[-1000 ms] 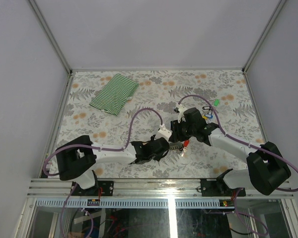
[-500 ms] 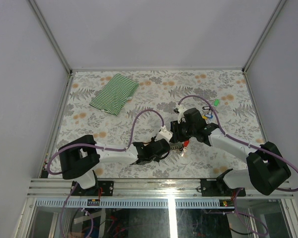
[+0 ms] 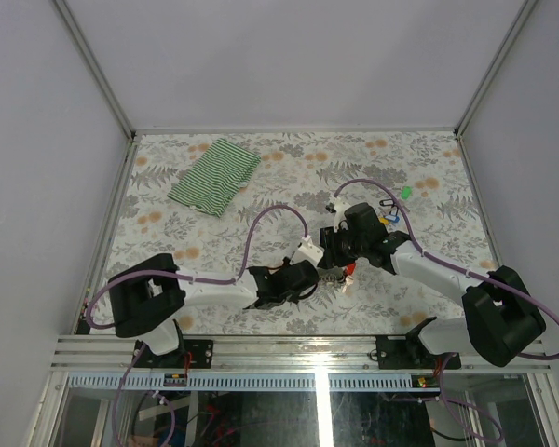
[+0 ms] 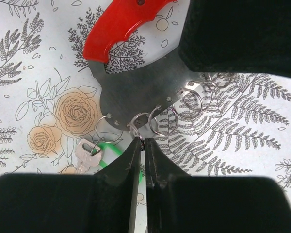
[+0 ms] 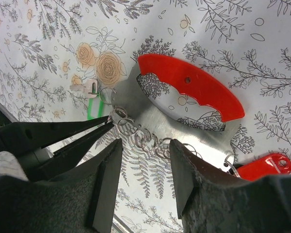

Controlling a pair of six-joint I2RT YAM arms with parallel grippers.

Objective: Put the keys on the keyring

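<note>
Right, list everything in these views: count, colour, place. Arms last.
keyring: one, red curved handle on a silvery plate with a chain of small rings, table's near middle
key with green tag: one, silvery, by the chain's free end
key with red tag: one, by the chain's other end
green tag: one, far right, too small to tell more
black clip: one, beside it
striped cloth: one, green and white, far left
table: one, floral cover
left gripper: black, shut on a chain ring
right gripper: black, open, above the chain
</note>
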